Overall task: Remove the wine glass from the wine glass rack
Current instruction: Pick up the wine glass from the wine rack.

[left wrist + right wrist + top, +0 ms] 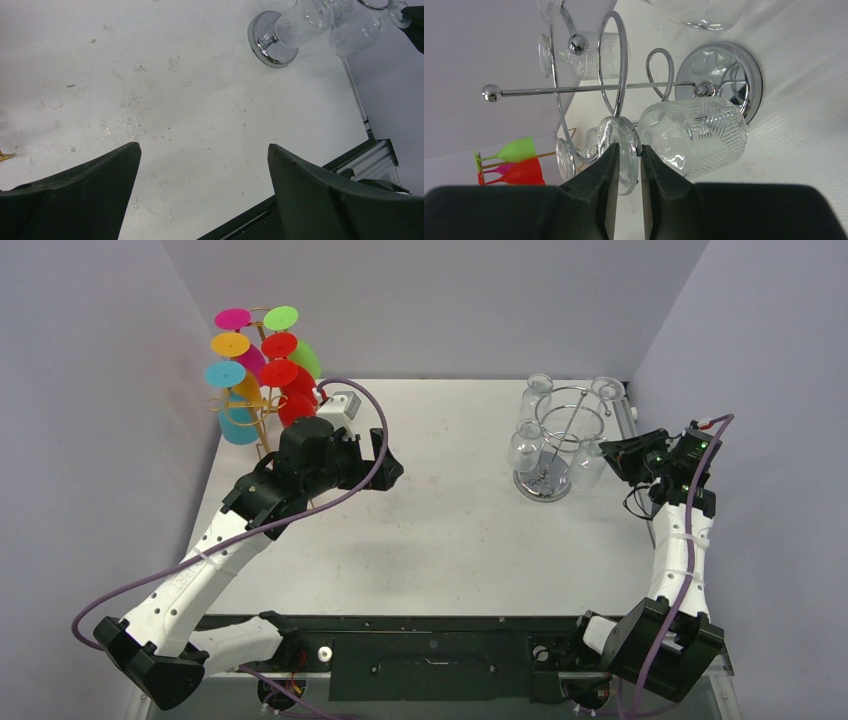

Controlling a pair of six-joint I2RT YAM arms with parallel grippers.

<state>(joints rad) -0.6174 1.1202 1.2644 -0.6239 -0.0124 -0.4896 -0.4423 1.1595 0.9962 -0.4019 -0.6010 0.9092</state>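
Observation:
A chrome wine glass rack (562, 418) stands at the right back of the table with several clear glasses hanging bowl-down. My right gripper (614, 454) is at the rack's right side. In the right wrist view the gripper (628, 150) is shut on the round foot of a clear patterned wine glass (694, 135), which still hangs in the rack's wire loop (611, 65). My left gripper (390, 472) is open and empty over the table's middle left. In the left wrist view its fingers (100, 180) stand wide apart, with the rack's base (267, 45) far off.
A gold rack with several coloured plastic glasses (262, 370) stands at the back left, close behind the left arm. The small white box (345, 405) beside it is the camera on my left gripper. Grey walls close in the left, back and right sides.

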